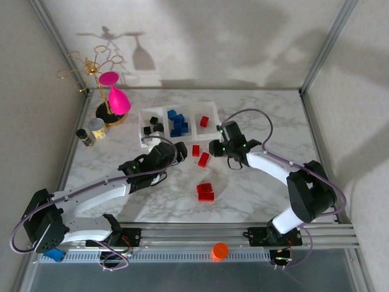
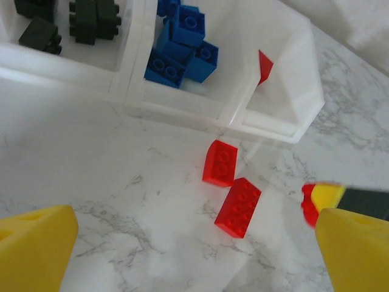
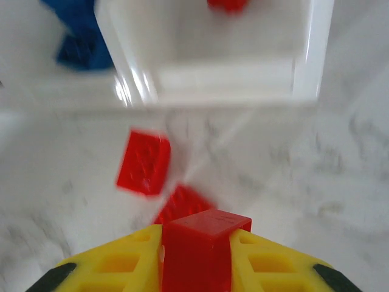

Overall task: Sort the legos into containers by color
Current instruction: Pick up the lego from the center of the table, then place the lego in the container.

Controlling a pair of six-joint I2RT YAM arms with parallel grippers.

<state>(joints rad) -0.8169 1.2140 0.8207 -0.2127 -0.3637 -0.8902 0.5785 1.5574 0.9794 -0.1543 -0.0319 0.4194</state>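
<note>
Marble tabletop [image 1: 261,115] carries the containers [image 1: 182,104] at its far side, and the right gripper [image 1: 216,148] hovers just short of them, fingers clamped on a red lego [image 3: 197,243]; moving it over the right-end bin [image 3: 225,76], where one red brick [image 1: 204,121] lies, and releasing low inside the walls should stop it bouncing out. Its arm reaches in from the right, elbow bent, while the left gripper [image 2: 191,255] hangs wide open above loose red legos [image 2: 220,163].
</note>
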